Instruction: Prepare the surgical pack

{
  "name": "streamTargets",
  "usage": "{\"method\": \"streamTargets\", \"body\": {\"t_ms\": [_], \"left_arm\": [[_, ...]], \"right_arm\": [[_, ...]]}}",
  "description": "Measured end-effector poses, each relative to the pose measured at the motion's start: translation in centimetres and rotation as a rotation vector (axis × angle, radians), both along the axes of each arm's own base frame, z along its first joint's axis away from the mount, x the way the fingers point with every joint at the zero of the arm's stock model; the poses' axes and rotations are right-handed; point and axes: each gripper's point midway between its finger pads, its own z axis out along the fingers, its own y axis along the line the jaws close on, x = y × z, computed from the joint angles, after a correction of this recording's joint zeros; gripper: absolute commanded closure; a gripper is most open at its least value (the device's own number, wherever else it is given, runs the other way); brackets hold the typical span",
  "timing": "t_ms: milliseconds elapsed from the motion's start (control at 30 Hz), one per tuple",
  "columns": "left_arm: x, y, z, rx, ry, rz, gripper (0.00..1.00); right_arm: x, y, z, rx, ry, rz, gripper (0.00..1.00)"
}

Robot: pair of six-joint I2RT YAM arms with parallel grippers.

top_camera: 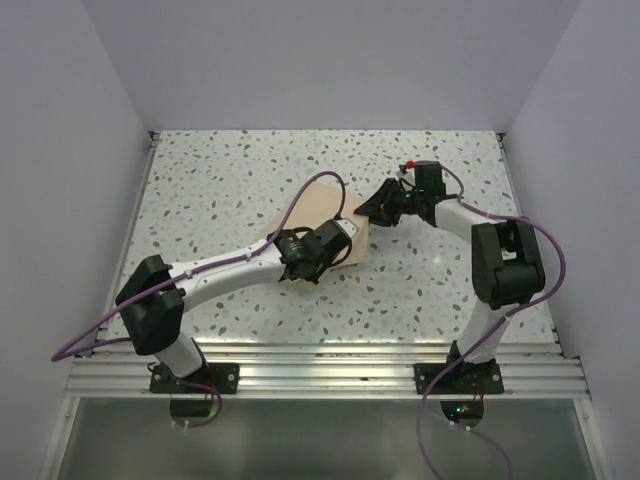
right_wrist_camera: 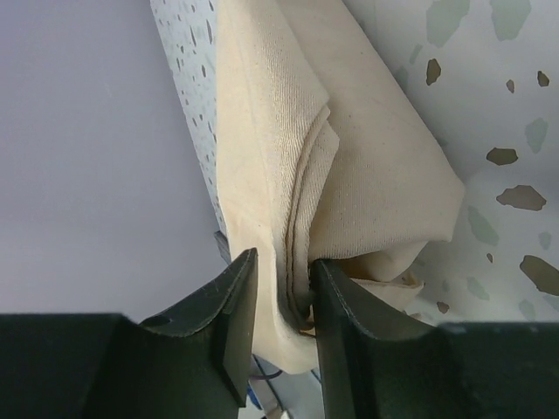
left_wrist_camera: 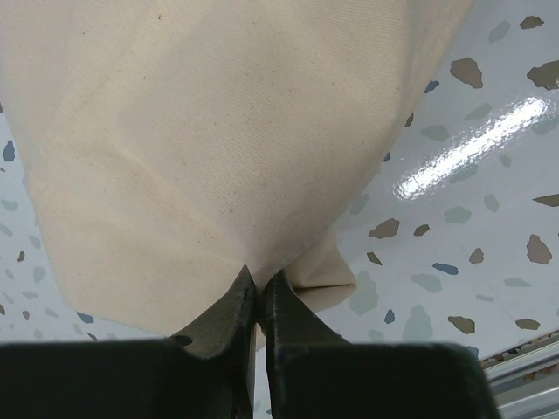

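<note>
From above, the tan wrap sheet (top_camera: 322,212) lies folded near the middle of the speckled bench (top_camera: 220,180). Much of it is covered by the left arm (top_camera: 240,265), which reaches in diagonally from the near left. The left tool (top_camera: 348,230) sits at the sheet's near edge and the right tool (top_camera: 365,210) meets the right-hand edge from the far right, the two just beside each other. At this distance the overhead view does not show how either tool's jaws stand.

The left wrist view does. Its two dark fingers (left_wrist_camera: 229,307) are nearly together, clamped on a thin point of cloth that rises between their tips. The sheet spreads smooth and wide beyond them, and a small folded corner rests on the glossy bench to the right.

The right wrist view shows what neither of the others does: several stacked layers and hemmed edges of the sheet, bunched into a thick fold. That fold lies between the right fingers (right_wrist_camera: 238,305), which are still part open around it, wider apart than the left pair.
</note>
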Motion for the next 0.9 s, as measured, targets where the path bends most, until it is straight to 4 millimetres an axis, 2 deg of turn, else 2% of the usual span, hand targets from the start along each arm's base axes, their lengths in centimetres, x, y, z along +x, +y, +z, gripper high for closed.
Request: {"method": "streamTargets", "body": {"t_ms": [333,367,400,433,467,633,833,867,900], "left_arm": [[0.1,-0.4,-0.4,0.007,0.012,-0.003,1.00],[0.1,-0.4,-0.5,0.008,0.012,-0.003,1.00],[0.1,-0.4,-0.5,0.008,0.012,-0.003,1.00],[0.2,-0.4,-0.4,0.008,0.011,-0.002,1.00],[0.2,-0.4,-0.4,0.008,0.011,-0.002,1.00],[0.2,-0.4,-0.4,0.007,0.011,-0.002,1.00],[0.3,-0.5,-0.4,0.004,0.004,0.000,1.00],[0.3,-0.5,-0.4,0.003,0.004,0.001,1.00],[0.3,-0.5,-0.4,0.003,0.003,0.002,1.00]], "right_arm": [[-1.3,0.3,-1.3,-0.014,0.025,0.022,0.78],[-1.4,0.6,-1.3,-0.012,0.024,0.027,0.81],[-1.4,0.9,-1.2,-0.009,0.021,0.030,0.92],[-1.4,1.2,-1.1,-0.004,0.014,0.032,0.98],[-1.3,1.5,-1.1,0.005,0.013,0.032,1.00],[-0.4,2.4,-1.2,0.076,0.045,0.009,1.00],[1.1,2.8,0.2,0.154,0.059,-0.024,0.99],[1.2,2.8,0.5,0.161,0.057,-0.026,0.83],[1.3,2.8,0.7,0.167,0.058,-0.028,0.77]]}}
